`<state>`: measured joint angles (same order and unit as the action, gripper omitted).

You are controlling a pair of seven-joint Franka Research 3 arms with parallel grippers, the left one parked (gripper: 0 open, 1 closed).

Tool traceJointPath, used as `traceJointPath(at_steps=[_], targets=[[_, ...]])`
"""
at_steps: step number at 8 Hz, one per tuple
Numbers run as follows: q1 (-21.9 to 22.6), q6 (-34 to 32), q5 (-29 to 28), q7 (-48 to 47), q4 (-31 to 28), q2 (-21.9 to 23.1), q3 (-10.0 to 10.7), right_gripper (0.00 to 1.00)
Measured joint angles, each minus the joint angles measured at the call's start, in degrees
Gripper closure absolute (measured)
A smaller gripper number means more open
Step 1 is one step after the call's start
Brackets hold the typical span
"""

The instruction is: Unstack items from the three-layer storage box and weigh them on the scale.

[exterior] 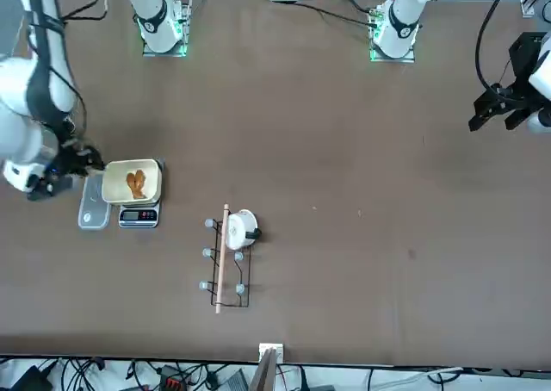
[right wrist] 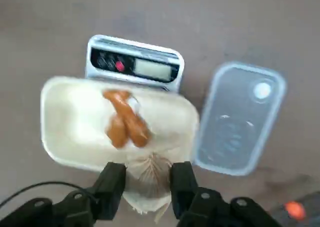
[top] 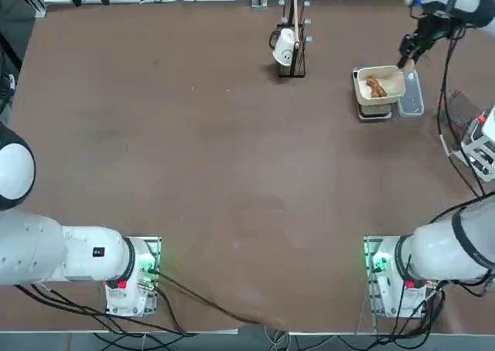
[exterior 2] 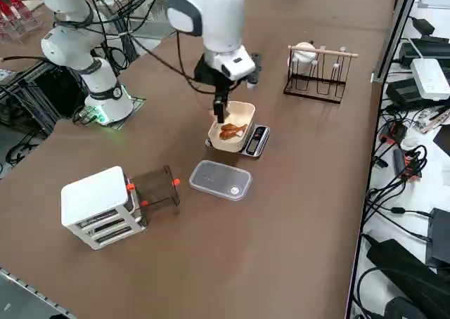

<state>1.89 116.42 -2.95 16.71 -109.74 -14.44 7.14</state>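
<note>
The scale (right wrist: 134,63) carries a cream square tray (right wrist: 70,132) with two orange-brown items (right wrist: 125,124) lying in it. My right gripper (right wrist: 147,179) hangs just above the tray's rim, shut on a whitish item (right wrist: 148,174) held between its fingers. Seen from overhead, the gripper (top: 406,53) is over the far right corner of the tray (top: 362,88); the side view has it (exterior 2: 219,112) above the tray (exterior 2: 242,112). The three-layer storage box (exterior 2: 98,205) stands at the table's right edge, a dark drawer (exterior 2: 155,187) pulled out beside it.
A clear rounded lid (exterior 2: 220,179) lies flat next to the scale, between it and the storage box. A black rack (top: 292,46) with a white cup (top: 285,47) stands at the far middle of the table. Cables run along the table's right side.
</note>
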Motion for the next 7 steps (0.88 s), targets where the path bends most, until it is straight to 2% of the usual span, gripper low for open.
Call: traceJointPath(at_steps=[2, 3, 5, 7], targets=[[2.38, 3.30, -0.13, -5.25, 0.00, -3.10, -0.01, 0.41], [2.35, 3.51, -0.15, -5.50, 0.03, -3.61, 0.22, 0.32], [2.15, 2.03, -0.17, -5.52, 0.27, -3.53, 0.62, 0.00], [2.08, 0.41, -0.17, -5.52, 0.32, -2.98, 0.94, 0.01]])
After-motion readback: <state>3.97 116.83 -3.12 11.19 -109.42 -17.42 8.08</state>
